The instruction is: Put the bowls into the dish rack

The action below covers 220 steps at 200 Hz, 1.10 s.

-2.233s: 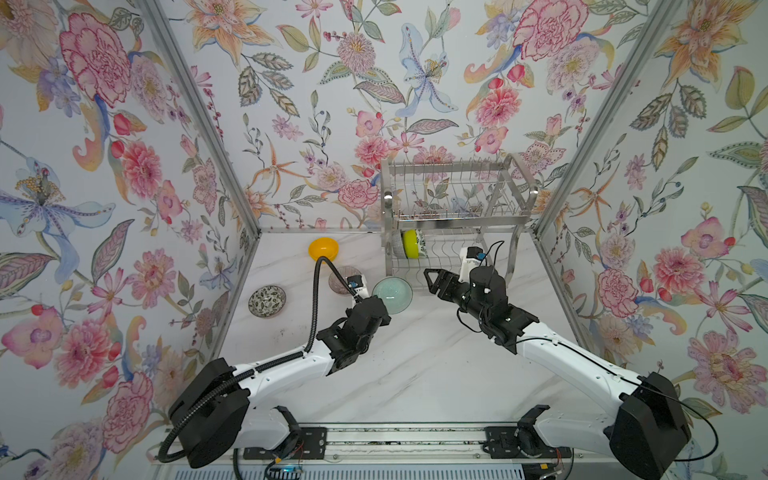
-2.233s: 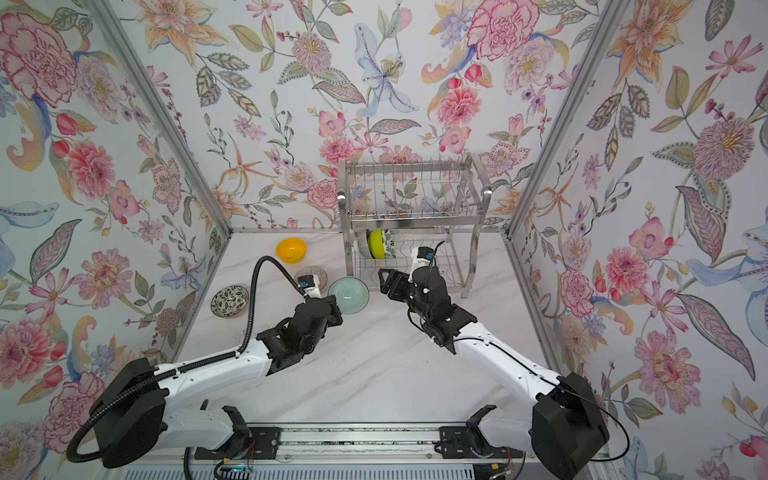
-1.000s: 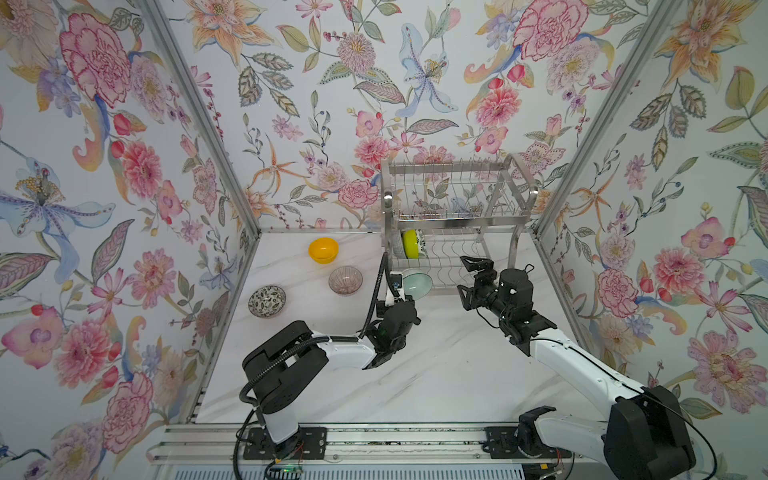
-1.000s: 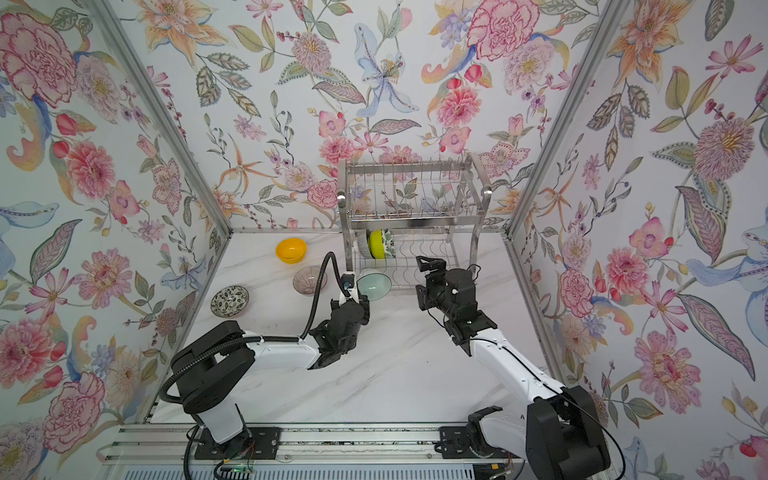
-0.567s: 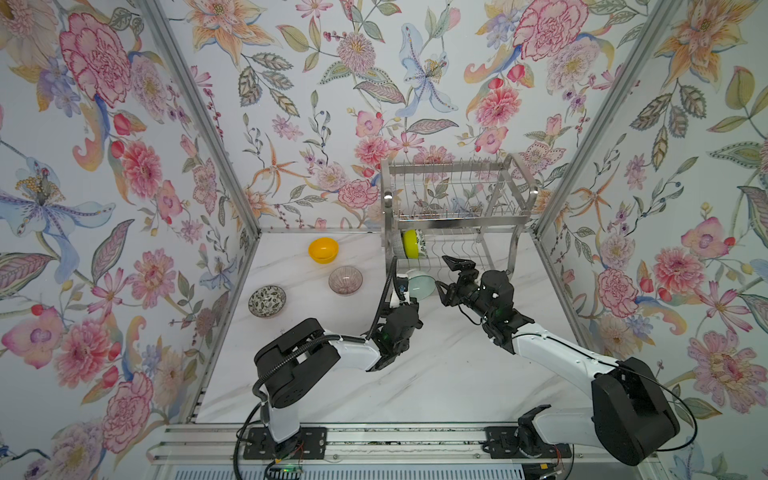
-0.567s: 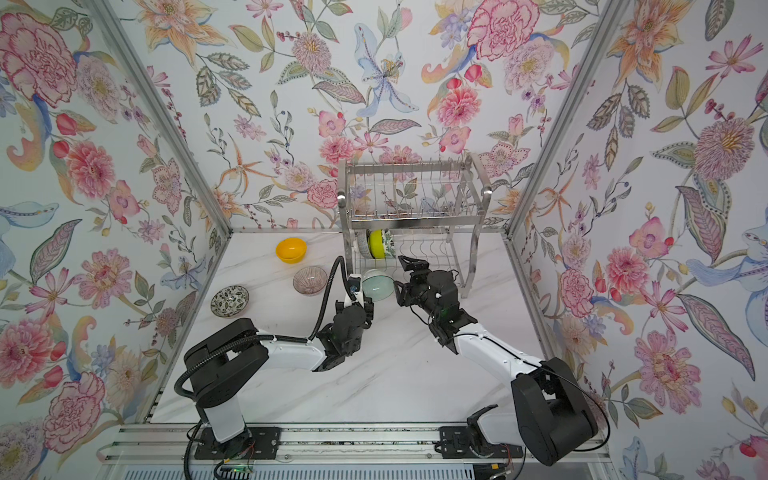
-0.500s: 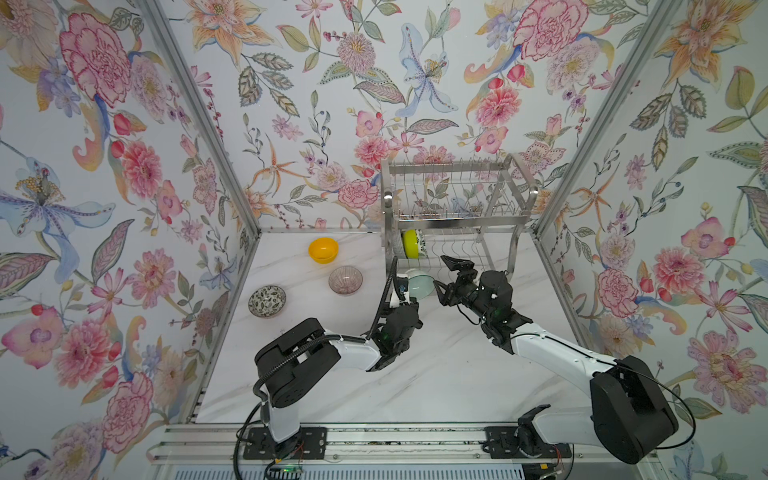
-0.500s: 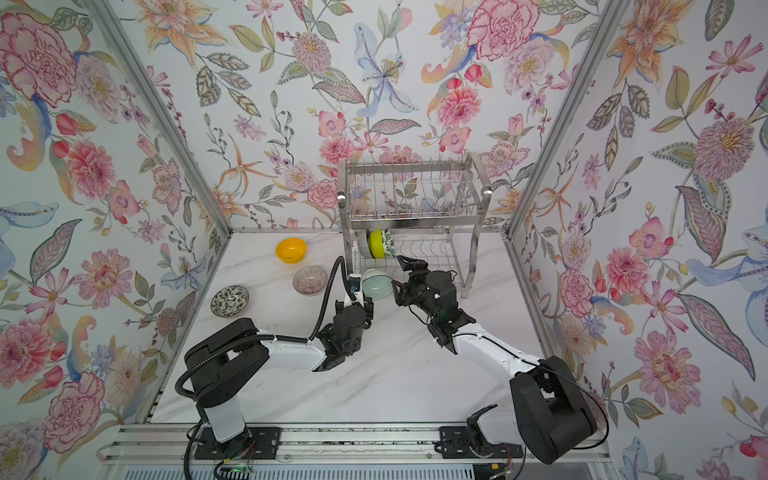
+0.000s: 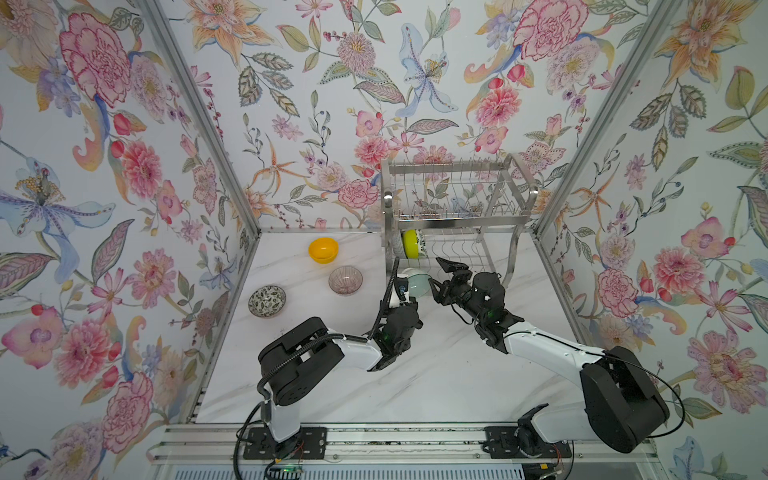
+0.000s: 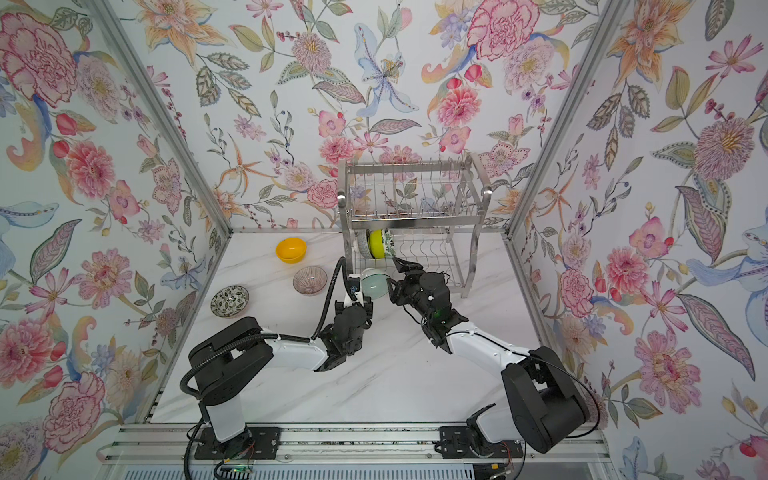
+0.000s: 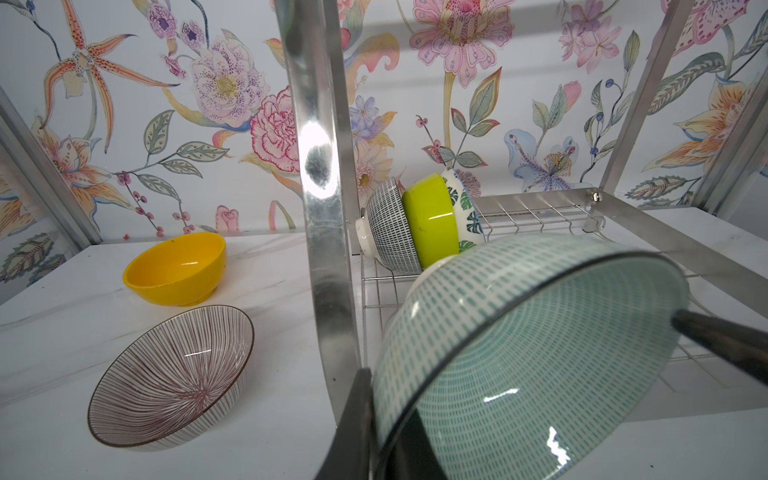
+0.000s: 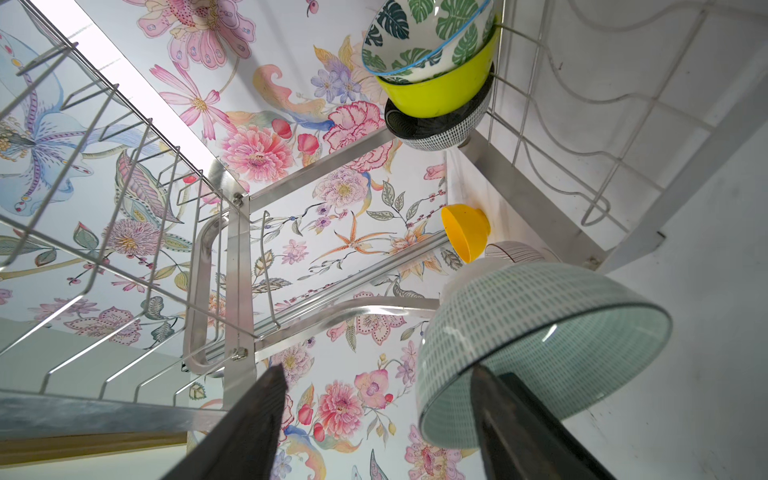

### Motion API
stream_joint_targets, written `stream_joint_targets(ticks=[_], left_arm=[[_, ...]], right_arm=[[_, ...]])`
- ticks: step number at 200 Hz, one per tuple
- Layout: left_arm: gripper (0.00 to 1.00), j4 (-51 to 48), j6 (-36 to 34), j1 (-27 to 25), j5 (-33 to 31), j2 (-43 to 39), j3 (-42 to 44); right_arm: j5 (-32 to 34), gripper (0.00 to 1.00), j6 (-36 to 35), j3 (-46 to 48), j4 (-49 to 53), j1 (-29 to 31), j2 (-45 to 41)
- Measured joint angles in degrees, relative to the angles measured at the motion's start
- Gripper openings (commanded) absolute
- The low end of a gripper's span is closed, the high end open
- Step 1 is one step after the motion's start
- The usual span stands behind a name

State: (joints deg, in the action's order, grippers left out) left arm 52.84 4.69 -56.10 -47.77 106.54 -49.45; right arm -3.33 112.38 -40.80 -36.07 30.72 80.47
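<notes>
One pale green bowl (image 9: 417, 283) in left pincer (image 9: 404, 293) tilts, mouth facing right pincer (image 9: 436, 272).

Setting: a robot test cell dressed as a kitchen corner. Evidence: floral wallpaper panels (image 9: 332, 83) fixed between bare aluminium posts (image 9: 199, 124), a white marble-look counter (image 9: 436, 382) carrying a dish rack (image 9: 453, 165), and a left arm (image 9: 353, 357) and right arm (image 9: 544, 353) bolted to a front rail (image 9: 395, 444).

White marble tabletop (image 9: 436, 386) carries the dish rack (image 9: 457, 216), yellow bowl (image 9: 323, 250), ribbed glass bowl (image 9: 345, 280) and speckled bowl (image 9: 267, 301).
</notes>
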Motion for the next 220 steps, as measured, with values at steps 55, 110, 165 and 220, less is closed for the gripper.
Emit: stream_joint_targets(ticks=[55,110,165,220], left_arm=[[0.00,0.61,-0.42,-0.28,0.63,0.09,-0.57],[0.00,1.29,-0.42,-0.55,0.81,0.74,-1.11],[0.00,1.99,-0.39,-0.96,0.59,1.07,-1.81],[0.00,2.16,-0.85,-1.29,0.59,1.16,-1.86]], right_arm=[[1.01,0.63,1.36,0.00,-1.57,0.24,0.17],[2.47,0.55,2.12,-0.55,-2.05,2.60,0.42],[3.06,0.43,2.69,-2.45,-2.36,3.08,2.21],[4.13,0.32,3.04,-2.99,-2.29,3.45,4.04]])
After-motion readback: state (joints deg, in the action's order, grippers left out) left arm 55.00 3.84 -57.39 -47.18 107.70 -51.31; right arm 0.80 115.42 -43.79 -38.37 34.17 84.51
